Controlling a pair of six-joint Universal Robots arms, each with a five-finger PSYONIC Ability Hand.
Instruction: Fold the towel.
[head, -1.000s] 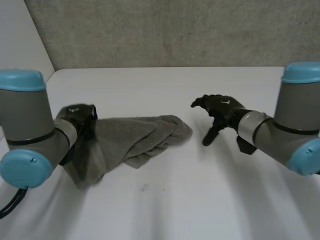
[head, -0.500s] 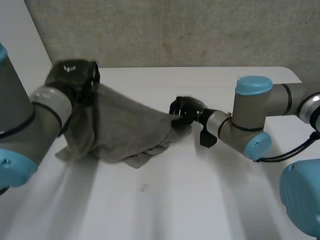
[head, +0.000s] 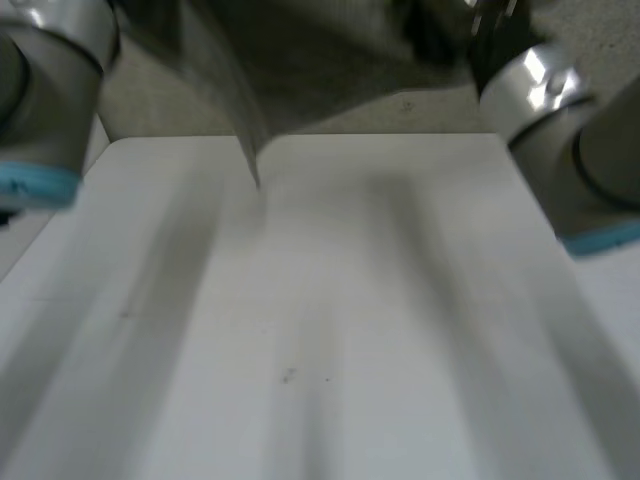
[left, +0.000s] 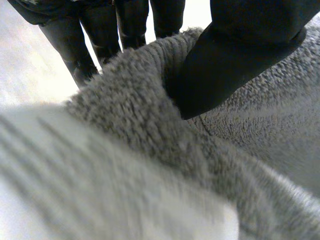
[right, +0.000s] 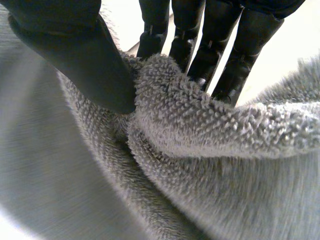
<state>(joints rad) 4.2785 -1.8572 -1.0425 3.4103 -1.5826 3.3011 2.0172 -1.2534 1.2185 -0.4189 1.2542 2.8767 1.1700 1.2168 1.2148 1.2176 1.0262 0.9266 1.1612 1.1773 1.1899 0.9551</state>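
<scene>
The grey towel (head: 300, 60) hangs high above the white table (head: 320, 320), stretched between my two raised arms, its lowest tip dangling near the table's far edge. My left hand (left: 235, 60) pinches a fold of the towel (left: 150, 130) between thumb and fingers. My right hand (right: 75, 55) does the same on its side, thumb pressed against a bunched edge of the towel (right: 200, 125) with the fingers (right: 200, 45) behind it.
A grey concrete wall (head: 600, 60) stands behind the table. My left arm (head: 50, 100) and right arm (head: 570, 140) flank the table's far corners.
The towel has been lifted off the table. My right hand closed on the towel's right end and both arms rose, carrying it up.
</scene>
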